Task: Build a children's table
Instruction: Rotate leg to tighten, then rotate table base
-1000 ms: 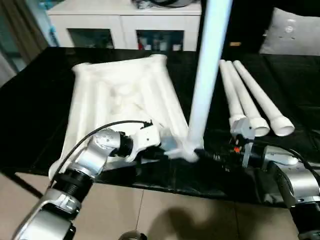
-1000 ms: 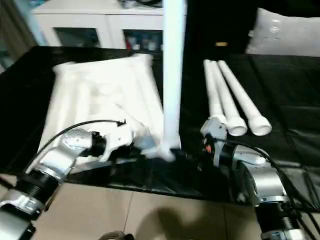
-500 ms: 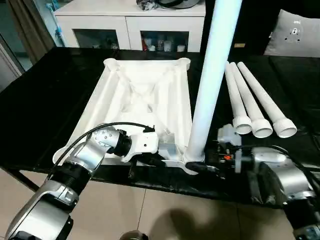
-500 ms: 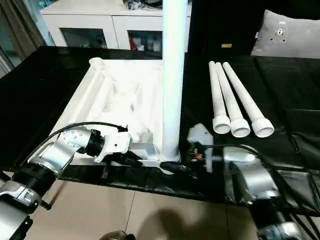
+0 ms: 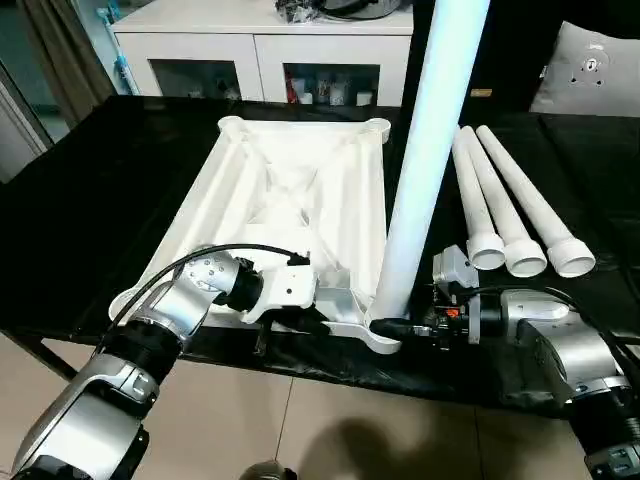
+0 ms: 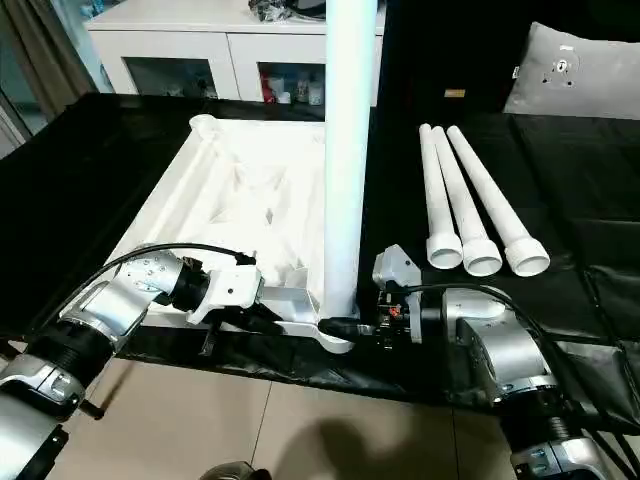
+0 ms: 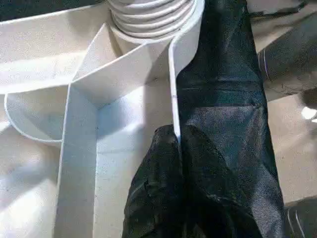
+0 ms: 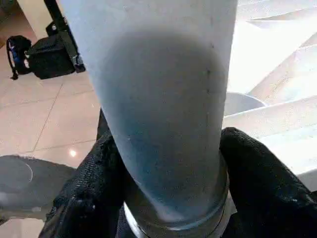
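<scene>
Tabletop [image 5: 290,215] lies ribs-up on black table [image 5: 80,200]. One leg [image 5: 425,160] stands upright in the near corner socket; three legs [image 5: 505,205] lie side by side beyond. Cabinet [image 5: 260,50] behind, cushion [image 5: 595,70] far right. Left gripper [image 7: 178,148] pinches tabletop's rim. Right gripper [image 8: 168,173] clasps the upright leg's base.

The white plastic rectangular tabletop [image 5: 290,210] lies upside down on a black surface, its ribbed underside facing up, with round sockets at the corners. One long white tubular leg [image 5: 425,160] stands upright in the near corner socket on the robot's right. Three more tapered white tubular legs [image 5: 510,205] lie side by side, touching, just beside the tabletop.
</scene>
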